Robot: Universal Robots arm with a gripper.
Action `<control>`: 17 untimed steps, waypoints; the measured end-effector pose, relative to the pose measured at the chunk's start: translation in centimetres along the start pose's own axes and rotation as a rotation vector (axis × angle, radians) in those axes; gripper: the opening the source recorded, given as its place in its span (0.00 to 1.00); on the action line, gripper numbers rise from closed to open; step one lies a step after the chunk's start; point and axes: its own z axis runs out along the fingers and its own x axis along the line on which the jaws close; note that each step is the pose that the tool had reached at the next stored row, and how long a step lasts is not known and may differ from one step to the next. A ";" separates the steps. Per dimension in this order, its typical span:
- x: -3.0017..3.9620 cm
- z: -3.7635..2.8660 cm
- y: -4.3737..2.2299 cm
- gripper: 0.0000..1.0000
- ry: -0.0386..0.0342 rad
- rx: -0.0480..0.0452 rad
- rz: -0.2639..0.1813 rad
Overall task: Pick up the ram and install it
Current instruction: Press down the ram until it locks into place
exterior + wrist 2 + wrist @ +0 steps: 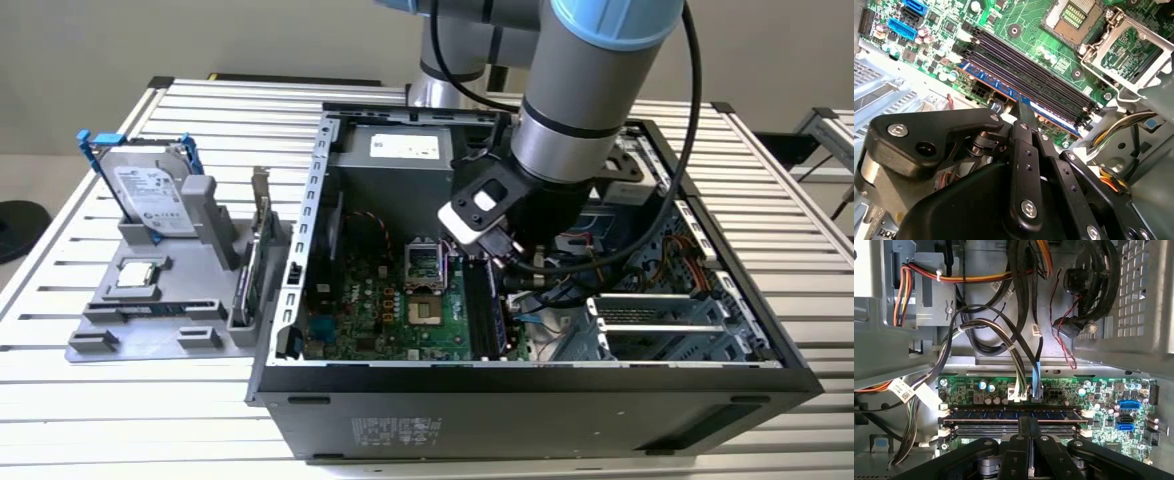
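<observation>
The black two-fingered gripper (1024, 112) is reaching down inside the open black computer case (534, 400), its fingers (1028, 427) closed together, pressing on the top edge of the long blue-green ram (1014, 414), which is sitting in the outermost black memory slot (1034, 82) on the green motherboard (387, 310). No lettering is legible there.

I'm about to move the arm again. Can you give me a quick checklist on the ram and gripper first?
1. Ram in a slot: ok, it lies along the slot nearest the gripper.
2. Gripper on the ram: ok, the shut fingertips meet its top edge near mid-length.
3. Latches closed at both ends: cannot tell.
4. Cables clear of the slots: ok, they run beyond the slot bank.
5. Ram fully seated: cannot tell.
</observation>
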 end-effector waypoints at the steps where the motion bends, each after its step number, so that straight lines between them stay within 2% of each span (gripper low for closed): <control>1: 0.00 0.00 0.00 0.00 -0.0001 -0.0001 -0.003; 9: 0.04 0.04 -0.01 0.00 -0.0002 0.0016 -0.005; 17: 1.04 1.41 0.01 0.00 0.0001 0.0015 -0.004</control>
